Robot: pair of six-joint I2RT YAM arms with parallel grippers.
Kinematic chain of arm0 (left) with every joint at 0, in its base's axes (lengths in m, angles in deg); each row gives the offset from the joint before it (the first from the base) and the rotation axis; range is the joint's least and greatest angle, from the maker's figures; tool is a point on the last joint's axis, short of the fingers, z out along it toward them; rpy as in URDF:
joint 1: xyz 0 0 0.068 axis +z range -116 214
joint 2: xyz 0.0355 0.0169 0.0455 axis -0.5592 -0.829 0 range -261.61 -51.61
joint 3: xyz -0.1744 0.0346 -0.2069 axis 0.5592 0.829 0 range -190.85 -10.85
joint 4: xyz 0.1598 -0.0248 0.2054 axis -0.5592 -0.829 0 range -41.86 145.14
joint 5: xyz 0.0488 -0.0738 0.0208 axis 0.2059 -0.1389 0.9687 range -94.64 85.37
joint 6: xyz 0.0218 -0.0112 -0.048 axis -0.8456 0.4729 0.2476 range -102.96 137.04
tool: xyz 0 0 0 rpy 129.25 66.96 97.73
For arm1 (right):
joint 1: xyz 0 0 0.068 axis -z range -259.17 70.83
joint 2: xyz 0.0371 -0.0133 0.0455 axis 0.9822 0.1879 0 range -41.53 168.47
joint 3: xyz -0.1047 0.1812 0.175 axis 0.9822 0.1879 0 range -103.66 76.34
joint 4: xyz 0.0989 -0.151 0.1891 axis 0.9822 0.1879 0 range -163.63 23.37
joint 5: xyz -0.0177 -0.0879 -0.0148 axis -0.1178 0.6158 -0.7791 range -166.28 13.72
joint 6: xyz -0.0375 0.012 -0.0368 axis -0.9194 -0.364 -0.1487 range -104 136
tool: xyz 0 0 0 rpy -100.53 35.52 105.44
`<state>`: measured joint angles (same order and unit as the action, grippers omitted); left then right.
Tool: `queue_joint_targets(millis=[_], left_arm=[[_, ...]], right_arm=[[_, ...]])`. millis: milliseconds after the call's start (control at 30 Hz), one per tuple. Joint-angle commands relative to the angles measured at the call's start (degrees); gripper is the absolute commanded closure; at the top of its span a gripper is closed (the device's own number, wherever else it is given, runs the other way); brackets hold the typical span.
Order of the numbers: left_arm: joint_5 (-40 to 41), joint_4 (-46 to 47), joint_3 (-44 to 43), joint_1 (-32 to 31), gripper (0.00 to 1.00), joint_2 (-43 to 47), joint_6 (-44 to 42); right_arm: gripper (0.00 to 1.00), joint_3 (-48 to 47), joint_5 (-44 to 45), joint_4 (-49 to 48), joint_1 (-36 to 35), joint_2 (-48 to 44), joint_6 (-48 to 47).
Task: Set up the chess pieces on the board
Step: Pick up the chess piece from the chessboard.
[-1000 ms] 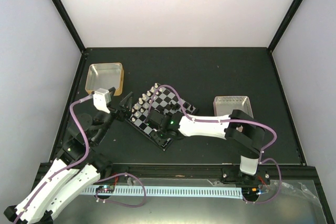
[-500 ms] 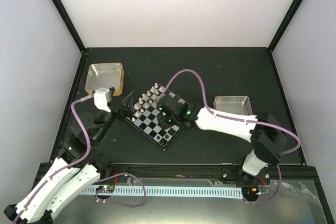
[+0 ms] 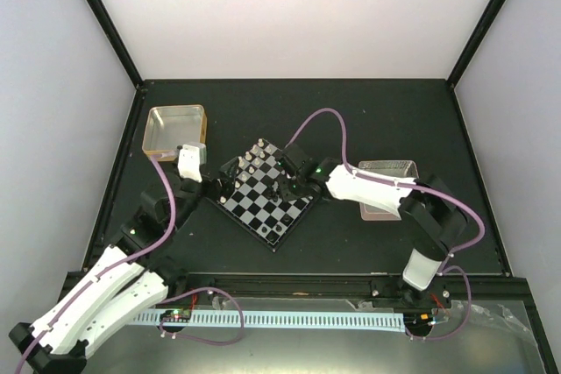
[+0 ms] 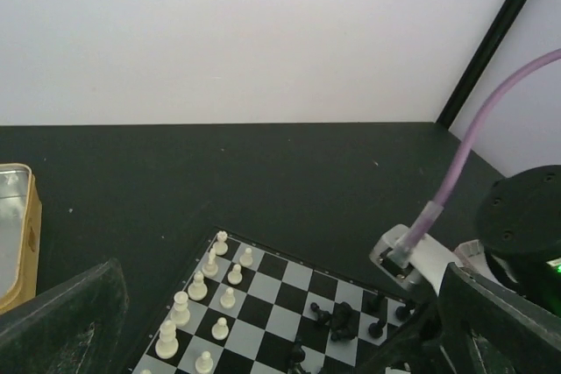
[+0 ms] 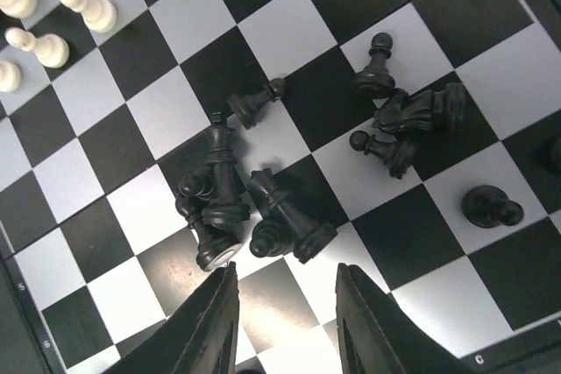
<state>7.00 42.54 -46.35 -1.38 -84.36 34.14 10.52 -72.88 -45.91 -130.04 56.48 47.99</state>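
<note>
Dark tabletop [image 3: 377,120] with pale walls all round is what I am working over. The board [image 3: 263,208] sits turned like a diamond between my two arms.

My right claw [image 5: 285,285] hangs over the board's right side. Its two fingers [image 5: 215,321] are parted with only bare squares showing in the gap, so it is pinching nothing. Just ahead of those tips lies a heap of black pieces [image 5: 237,203], most of them toppled on their sides and touching one another. A second small cluster [image 5: 412,116] lies ahead and to the right, with one black pawn [image 5: 375,63] upright beside it. Another pawn [image 5: 491,206] stands alone further right. The white pieces [image 5: 53,45] stand ahead and to the left.

My left claw [image 3: 221,187] is at the board's left corner, spread wide and holding nothing. From its wrist camera the board lies ahead and below. The white pieces stand there in two upright rows on the left, and the black jumble lies to the right, close under the right arm.

A gold-rimmed tray [image 3: 175,133] sits ahead and left of the left claw. A second metal tray [image 3: 386,168] is partly hidden behind the right arm.
</note>
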Motion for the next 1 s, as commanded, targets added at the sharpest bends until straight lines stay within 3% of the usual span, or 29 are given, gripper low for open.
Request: queue_joint_targets(millis=[0, 533, 967], left_arm=[[-2.05, -0.68, -2.79, 0.00, 0.01, -0.47, -1.05], [-2.59, -0.65, -2.55, -0.01, 0.01, -0.69, -1.24], [-2.76, -0.58, -2.37, 0.03, 0.01, -0.78, -1.11]], right_arm=[[0.69, -3.08, -2.57, 0.66, -0.10, 2.73, -1.63], [0.82, -6.95, -2.52, 2.27, -0.51, 8.49, -0.58], [0.87, -7.57, -2.47, 2.60, -0.49, 10.18, -0.25]])
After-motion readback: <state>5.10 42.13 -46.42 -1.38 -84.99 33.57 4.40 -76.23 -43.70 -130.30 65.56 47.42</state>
